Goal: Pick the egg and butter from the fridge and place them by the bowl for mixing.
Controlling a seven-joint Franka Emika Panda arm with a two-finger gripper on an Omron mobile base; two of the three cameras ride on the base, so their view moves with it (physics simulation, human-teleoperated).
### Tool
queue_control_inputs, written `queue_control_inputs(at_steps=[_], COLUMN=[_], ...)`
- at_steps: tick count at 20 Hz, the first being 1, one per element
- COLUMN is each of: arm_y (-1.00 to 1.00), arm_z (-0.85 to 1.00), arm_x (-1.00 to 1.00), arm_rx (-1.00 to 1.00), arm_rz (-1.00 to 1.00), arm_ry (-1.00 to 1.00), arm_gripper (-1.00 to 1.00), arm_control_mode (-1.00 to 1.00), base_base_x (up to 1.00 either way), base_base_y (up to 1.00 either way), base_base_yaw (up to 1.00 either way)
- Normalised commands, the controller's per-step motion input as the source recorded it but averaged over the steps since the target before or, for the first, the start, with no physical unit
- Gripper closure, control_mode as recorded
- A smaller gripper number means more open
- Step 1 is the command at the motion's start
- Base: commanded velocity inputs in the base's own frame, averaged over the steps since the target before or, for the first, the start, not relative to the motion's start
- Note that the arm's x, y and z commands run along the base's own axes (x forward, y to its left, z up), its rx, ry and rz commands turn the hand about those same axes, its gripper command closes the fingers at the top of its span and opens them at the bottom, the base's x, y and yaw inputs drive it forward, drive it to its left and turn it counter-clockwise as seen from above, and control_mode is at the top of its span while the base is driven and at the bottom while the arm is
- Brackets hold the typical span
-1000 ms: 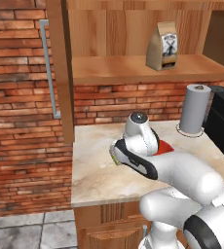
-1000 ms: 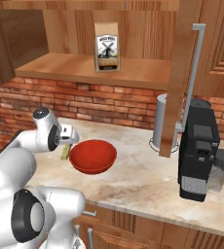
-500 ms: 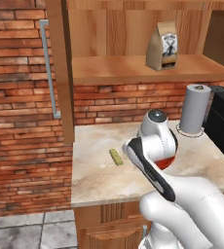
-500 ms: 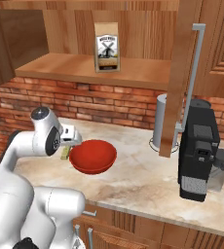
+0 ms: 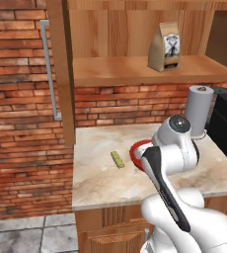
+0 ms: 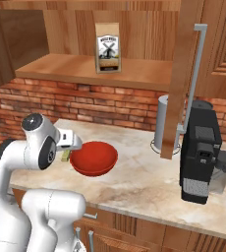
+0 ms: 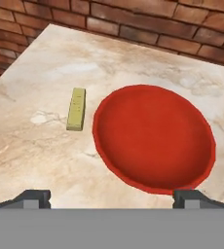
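The butter (image 7: pixel 76 108) is a thin yellow stick lying flat on the marble counter, just left of the bowl (image 7: pixel 153 141) and apart from it. It also shows in the left base view as butter (image 5: pixel 117 159), with the red bowl (image 5: pixel 135 152) half hidden behind my arm. From the right, the bowl (image 6: pixel 93 157) sits beside my hand and the butter (image 6: pixel 65 156) peeks out under it. My gripper (image 7: pixel 112 198) hangs above the bowl's near rim, open, with nothing between its fingers. The egg and the fridge are out of view.
A coffee bag (image 5: pixel 166 47) stands on the wooden shelf above. A grey cylinder (image 6: pixel 161 123) and a black coffee machine (image 6: pixel 201 157) stand at the counter's right. An open wooden cabinet door (image 6: pixel 183 83) with a handle hangs near them. The counter's front edge (image 5: pixel 110 200) is close.
My hand has lifted and drawn back to the right, off the butter, which now lies uncovered on the counter. The jaws have stayed open.
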Motion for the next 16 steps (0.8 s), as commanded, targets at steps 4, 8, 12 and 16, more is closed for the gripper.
queue_control_inputs(at_steps=[4,8,12,16], arm_y=[-0.15,-0.19,-0.20,-0.16], arm_z=[0.35,0.36,0.38,0.35], arm_x=[-0.54,-0.58,-0.64,-0.63], arm_rx=[0.06,0.11,0.11,0.13], arm_rz=[0.00,0.00,0.00,-0.04], arm_ry=[0.00,0.00,0.00,0.00], arm_gripper=[-1.00,-1.00,-1.00,-1.00], arm_control_mode=[-1.00,-1.00,-1.00,-1.00], base_base_x=[0.00,0.00,0.00,0.00], base_base_y=[0.00,0.00,0.00,0.00], base_base_yaw=[0.00,0.00,0.00,0.00])
